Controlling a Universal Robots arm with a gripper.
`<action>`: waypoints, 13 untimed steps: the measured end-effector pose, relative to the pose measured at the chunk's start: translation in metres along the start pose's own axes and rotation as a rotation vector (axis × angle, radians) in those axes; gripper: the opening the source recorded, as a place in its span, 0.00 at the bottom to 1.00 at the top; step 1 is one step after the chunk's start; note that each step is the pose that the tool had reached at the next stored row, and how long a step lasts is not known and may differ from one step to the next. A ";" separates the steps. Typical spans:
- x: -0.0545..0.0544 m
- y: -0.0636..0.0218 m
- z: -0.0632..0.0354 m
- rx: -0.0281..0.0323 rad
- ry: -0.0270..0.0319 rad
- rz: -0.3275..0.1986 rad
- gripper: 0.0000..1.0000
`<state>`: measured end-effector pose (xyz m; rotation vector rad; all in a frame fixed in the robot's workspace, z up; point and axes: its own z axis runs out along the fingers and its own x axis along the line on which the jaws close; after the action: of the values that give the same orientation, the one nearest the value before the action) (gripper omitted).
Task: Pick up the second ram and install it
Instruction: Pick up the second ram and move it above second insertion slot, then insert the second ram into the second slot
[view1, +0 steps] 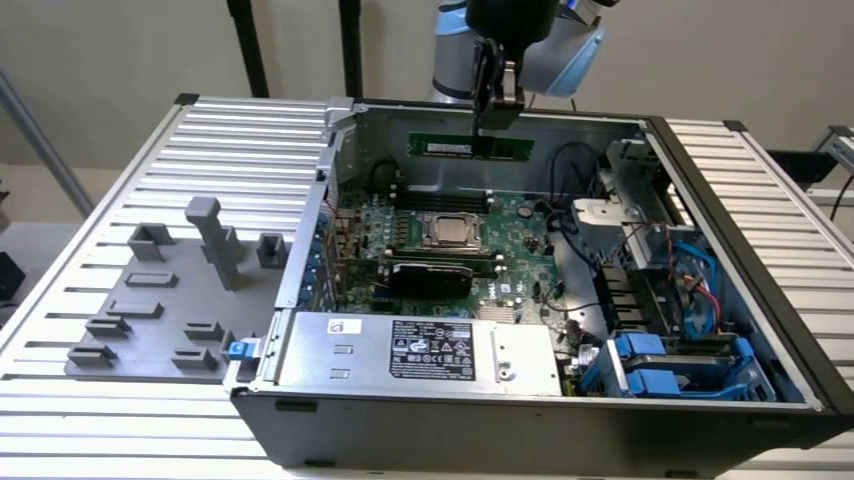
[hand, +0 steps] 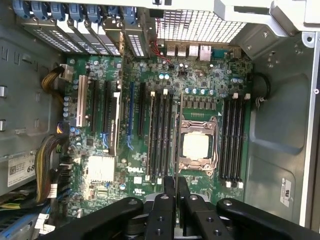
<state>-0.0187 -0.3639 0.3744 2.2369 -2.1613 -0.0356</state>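
Observation:
In the exterior view my gripper (view1: 495, 125) hangs above the far side of the open computer case (view1: 534, 420), shut on the second ram (view1: 447, 147). The ram is a thin green stick held level on its long edge, above the motherboard (view1: 514, 215). In the wrist view the black fingers (hand: 162, 210) stand almost together over the motherboard (hand: 200, 85), close to the CPU socket (hand: 197, 147). Long dark memory slots (hand: 159, 135) run on one side of the socket, and another set of memory slots (hand: 233, 140) runs on the other.
Grey plastic holder blocks (view1: 174, 290) stand on the ribbed table at the exterior view's left. Inside the case are a power supply (view1: 414, 350) at the near side, blue drive bays (view1: 667, 365) and cables (view1: 694, 280) at the right. The case walls ring the board.

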 end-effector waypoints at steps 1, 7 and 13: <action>0.000 0.0000 0.0000 0.0000 0.0001 0.000 0.14; 0.000 0.0000 0.0000 0.0000 0.0001 0.000 0.14; 0.000 0.0000 0.0000 0.0000 0.0001 0.000 0.14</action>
<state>-0.0187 -0.3639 0.3744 2.2367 -2.1614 -0.0355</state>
